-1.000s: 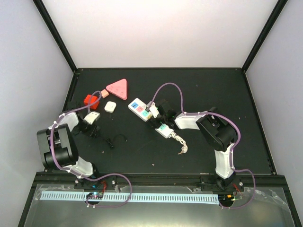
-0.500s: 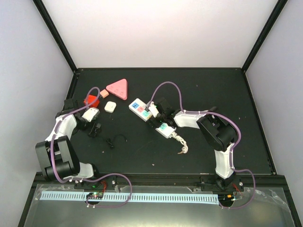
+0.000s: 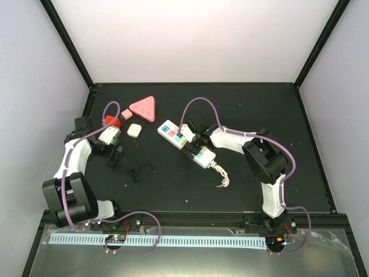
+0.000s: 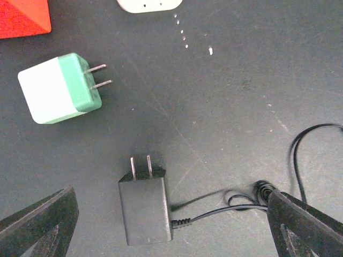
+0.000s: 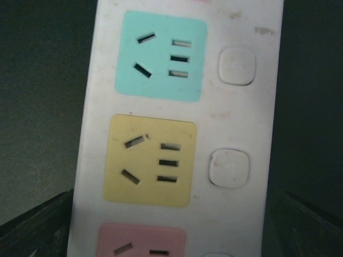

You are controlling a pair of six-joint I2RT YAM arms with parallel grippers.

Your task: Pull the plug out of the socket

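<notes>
With left gripper and right gripper both spread empty, I judge the socket light, stiff, slick: pinch its long edges.

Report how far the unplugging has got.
Done, it seems: the black plug lies loose on the table, prongs bare, and the socket shows its teal, yellow and pink faces empty. In hand: nothing; the left gripper and right gripper are open. Left: little, though its other faces are unclear.
</notes>
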